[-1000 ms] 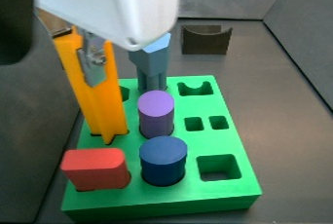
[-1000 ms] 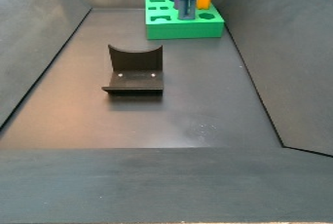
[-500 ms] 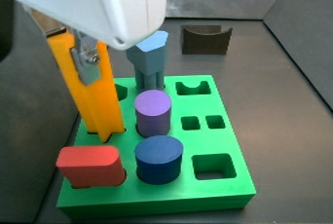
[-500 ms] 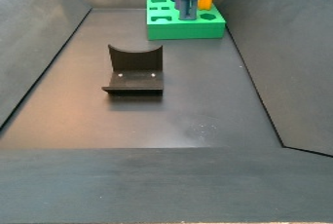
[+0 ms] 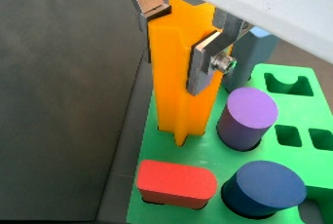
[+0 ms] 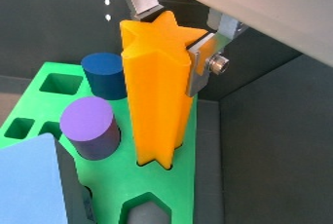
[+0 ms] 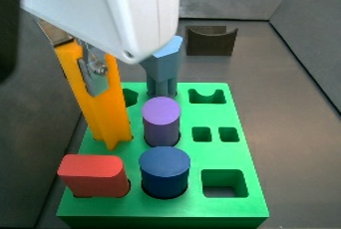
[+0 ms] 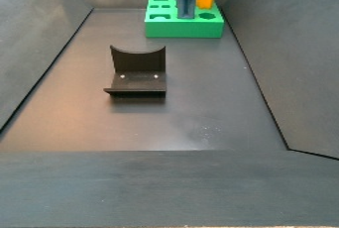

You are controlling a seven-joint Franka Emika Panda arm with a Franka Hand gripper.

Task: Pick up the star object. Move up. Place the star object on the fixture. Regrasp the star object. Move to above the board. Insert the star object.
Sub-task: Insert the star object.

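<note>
Task looks nearly done: the long orange-yellow star-section peg (image 5: 180,72) stands upright w/ its lower end in a hole at the edge of the bright green slotted board (image 5: 293,135). The gripper (image 5: 182,41), above the board, pinches the peg near its top. Left, I'd judge: seat fully, let go. The dark notched fixture (image 8: 135,71) sits empty, well apart from the board.

Count on board: 1 star peg, 1 light-blue peg (image 7: 166,62), 1 purple cylinder (image 7: 160,121), 1 dark-blue cylinder (image 7: 167,170), 1 red block (image 7: 95,173).
</note>
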